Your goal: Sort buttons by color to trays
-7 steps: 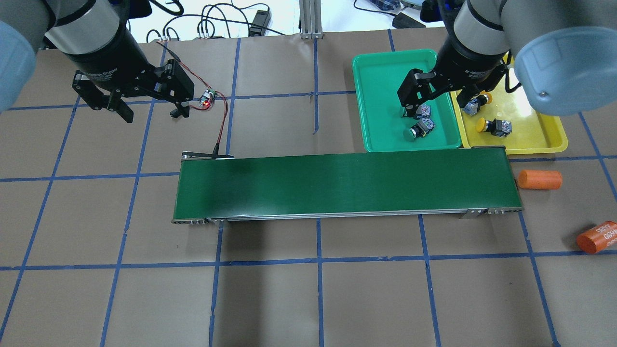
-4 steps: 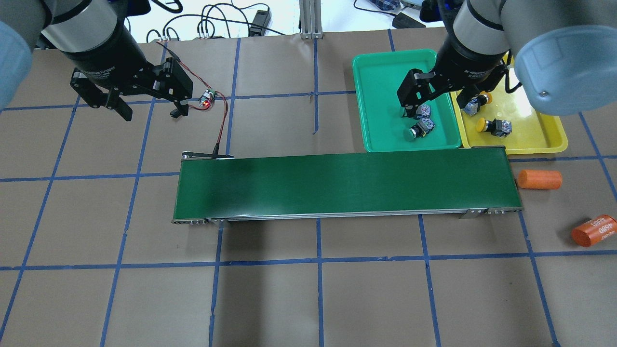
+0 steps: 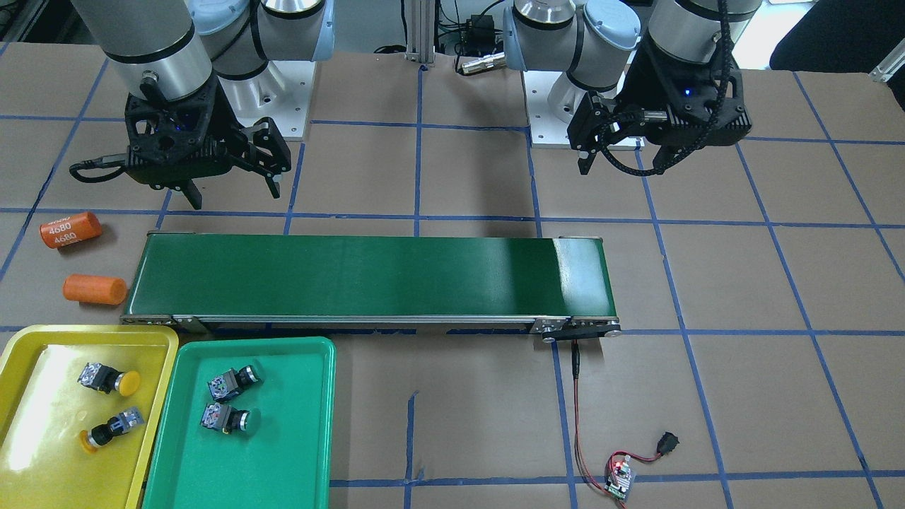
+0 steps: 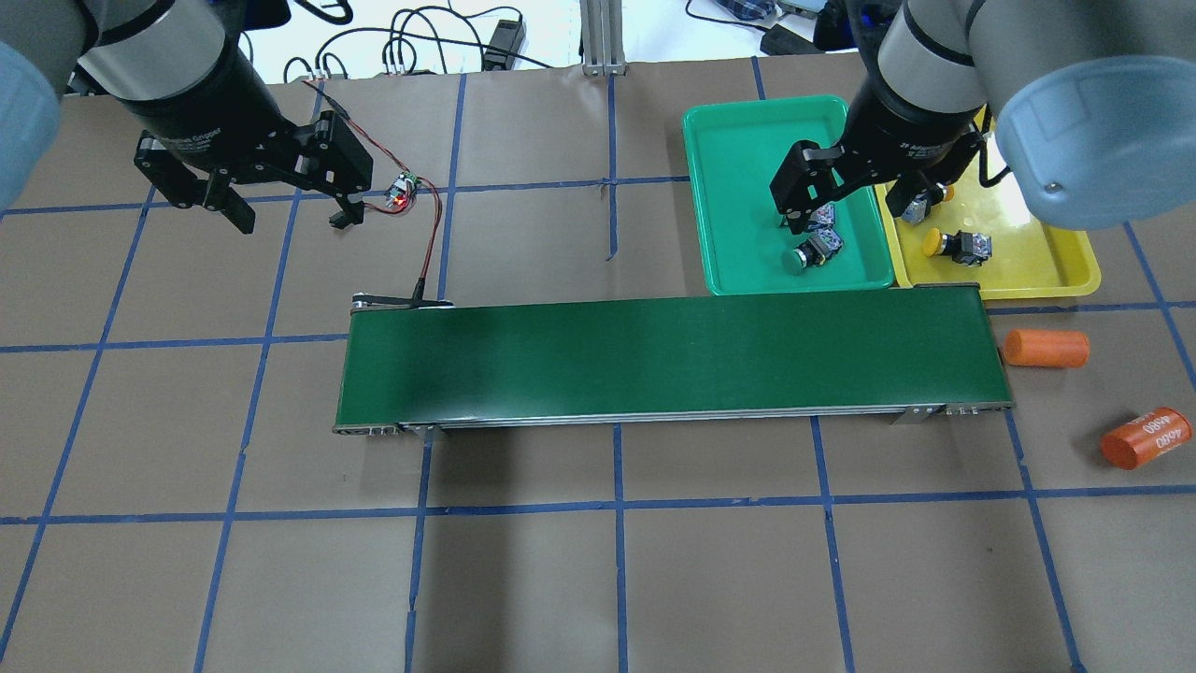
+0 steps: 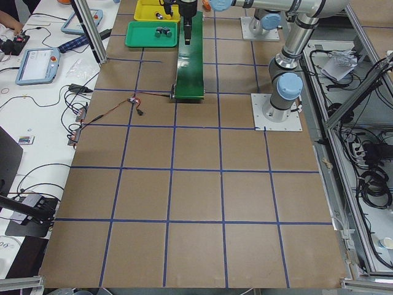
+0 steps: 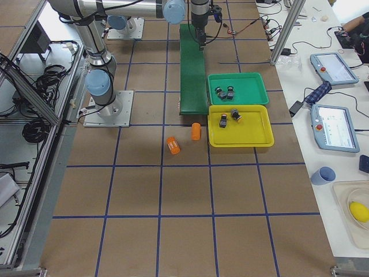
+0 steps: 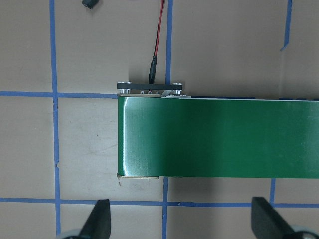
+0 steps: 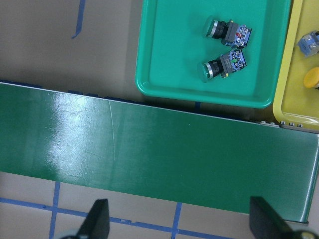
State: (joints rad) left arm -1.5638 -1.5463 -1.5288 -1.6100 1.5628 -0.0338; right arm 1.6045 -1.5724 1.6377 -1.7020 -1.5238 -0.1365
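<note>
Two green-capped buttons (image 3: 233,380) (image 3: 225,417) lie on their sides in the green tray (image 3: 283,452). Two yellow-capped buttons (image 3: 106,379) (image 3: 109,429) lie in the yellow tray (image 3: 42,459) beside it. The right wrist view shows the green pair (image 8: 227,30) (image 8: 222,65) in the green tray (image 8: 169,50). My right gripper (image 4: 850,215) hangs open and empty, raised over the belt's right end, apart from the trays. My left gripper (image 4: 291,217) is open and empty, high over the belt's left end.
A long dark-green conveyor belt (image 4: 654,360) crosses the middle of the table in front of both trays. Two orange cylinders (image 4: 1046,348) (image 4: 1145,437) lie off its right end. A small circuit board (image 4: 402,192) with a red wire sits near the left gripper.
The orange cylinder marked 4680 has rolled a little away from the robot and to the left. Both arms have shifted only slightly. The buttons have not moved.
</note>
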